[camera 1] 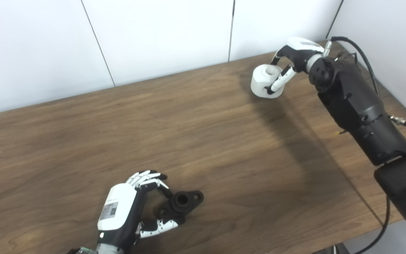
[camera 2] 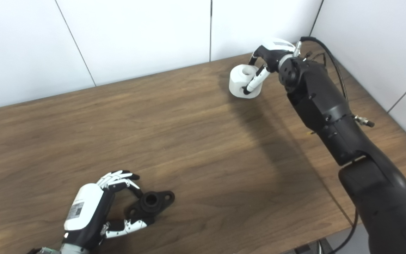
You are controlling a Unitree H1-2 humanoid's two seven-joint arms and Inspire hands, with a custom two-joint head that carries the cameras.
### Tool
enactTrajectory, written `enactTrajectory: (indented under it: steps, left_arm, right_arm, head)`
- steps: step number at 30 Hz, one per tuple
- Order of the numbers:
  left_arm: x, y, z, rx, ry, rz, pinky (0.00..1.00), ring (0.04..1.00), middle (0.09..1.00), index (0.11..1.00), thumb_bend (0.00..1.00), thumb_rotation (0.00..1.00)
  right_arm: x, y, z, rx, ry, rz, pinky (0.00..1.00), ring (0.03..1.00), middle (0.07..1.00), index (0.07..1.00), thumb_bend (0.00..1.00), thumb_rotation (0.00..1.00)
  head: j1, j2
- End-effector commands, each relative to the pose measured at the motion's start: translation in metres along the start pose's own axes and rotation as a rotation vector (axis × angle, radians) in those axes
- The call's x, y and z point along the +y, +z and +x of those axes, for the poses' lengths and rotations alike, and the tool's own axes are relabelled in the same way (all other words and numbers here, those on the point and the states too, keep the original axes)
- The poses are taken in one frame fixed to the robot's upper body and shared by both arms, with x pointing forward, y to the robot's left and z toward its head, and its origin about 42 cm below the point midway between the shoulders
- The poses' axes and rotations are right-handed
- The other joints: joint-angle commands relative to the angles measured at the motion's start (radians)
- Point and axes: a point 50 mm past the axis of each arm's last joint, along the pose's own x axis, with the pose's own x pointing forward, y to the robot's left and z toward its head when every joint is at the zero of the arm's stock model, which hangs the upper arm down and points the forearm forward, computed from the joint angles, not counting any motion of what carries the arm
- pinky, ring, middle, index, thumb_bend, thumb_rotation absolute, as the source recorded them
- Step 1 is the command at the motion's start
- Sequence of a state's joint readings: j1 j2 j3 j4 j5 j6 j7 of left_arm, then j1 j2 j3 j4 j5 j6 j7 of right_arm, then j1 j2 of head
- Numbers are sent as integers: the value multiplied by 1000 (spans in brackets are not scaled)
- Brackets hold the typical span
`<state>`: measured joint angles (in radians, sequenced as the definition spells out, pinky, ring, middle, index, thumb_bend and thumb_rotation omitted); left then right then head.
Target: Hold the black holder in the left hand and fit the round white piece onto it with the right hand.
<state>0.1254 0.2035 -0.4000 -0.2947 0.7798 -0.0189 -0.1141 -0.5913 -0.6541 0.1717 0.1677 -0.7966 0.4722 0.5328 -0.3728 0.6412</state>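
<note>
The black holder [camera 1: 180, 204], a flanged piece with a round bore, lies on the wooden table [camera 1: 203, 141] near the front left. My left hand [camera 1: 132, 208] is curled around its left side, fingers above and thumb below, touching it. The round white piece [camera 1: 265, 81], a thick ring with a centre hole, is at the far right of the table. My right hand [camera 1: 289, 63] is closed on it, fingers behind and thumb across its front. It also shows in the right eye view [camera 2: 242, 82].
White wall panels [camera 1: 153, 38] stand right behind the table's far edge and along the right side. A black cable [camera 1: 363, 56] loops off my right forearm. The table's front edge shows at the lower right, near my right arm.
</note>
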Motion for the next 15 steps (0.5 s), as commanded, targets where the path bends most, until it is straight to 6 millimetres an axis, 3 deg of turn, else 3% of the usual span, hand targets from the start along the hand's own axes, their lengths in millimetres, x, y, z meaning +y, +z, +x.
enactTrajectory:
  steps: [1, 8, 10, 15]
  left_arm:
    - [-20, -9, -14, 82, -129, -28, 850, 845, 765, 486, 519, 45]
    - [-20, -8, -13, 82, -129, -24, 844, 841, 762, 486, 519, 45]
    - [-20, -7, -13, 82, -130, -25, 846, 841, 763, 486, 519, 45]
    - [-21, -6, -12, 76, -127, -28, 845, 840, 763, 486, 519, 45]
  right_arm:
    - [-37, -1, -6, -22, -110, -8, 934, 983, 902, 642, 828, 261]
    - [-36, -3, -7, -65, -159, 25, 888, 950, 863, 581, 826, 180]
    - [-36, -4, -7, -83, -175, 25, 858, 911, 826, 504, 575, 147]
    - [-35, -7, -7, -129, -218, 31, 799, 847, 766, 485, 526, 133]
  head:
    - [-1, 1]
    - [0, 3]
    - [1, 3]
    - [2, 4]
